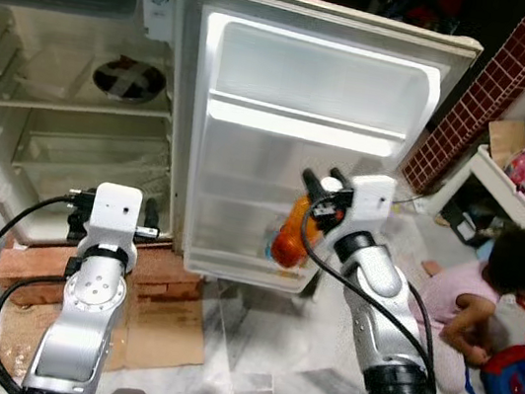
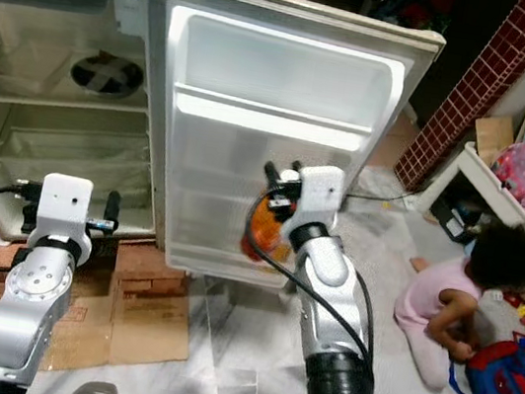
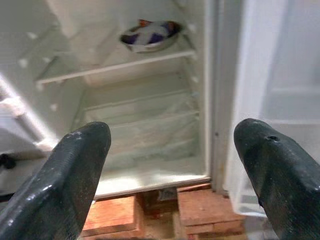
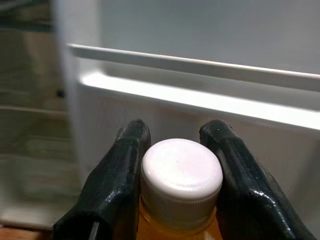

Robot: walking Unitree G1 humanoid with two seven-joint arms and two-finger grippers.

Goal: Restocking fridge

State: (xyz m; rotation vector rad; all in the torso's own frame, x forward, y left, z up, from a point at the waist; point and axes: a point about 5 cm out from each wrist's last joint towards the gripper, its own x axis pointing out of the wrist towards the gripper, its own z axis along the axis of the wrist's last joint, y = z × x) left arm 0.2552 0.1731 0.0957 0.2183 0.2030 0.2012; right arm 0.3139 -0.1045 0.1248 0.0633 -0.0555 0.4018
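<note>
You are gripping the orange bottle (image 1: 288,238) by its cap in the right end effector (image 4: 181,165), so keep it upright while lowering it into the door shelf (image 1: 261,269); the left end effector (image 3: 170,165) is hanging open.

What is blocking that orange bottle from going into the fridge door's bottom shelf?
Nothing visible. The right hand holds the orange bottle by its cap, right at the open fridge door, low down by the bottom shelf.

My right gripper (image 1: 316,188) covers the neck of the orange bottle (image 1: 288,241); its base is in front of the door shelf. I can't make out what's in the bowl (image 3: 150,35). The picture's edge cuts my left gripper's fingers (image 3: 70,175).
</note>
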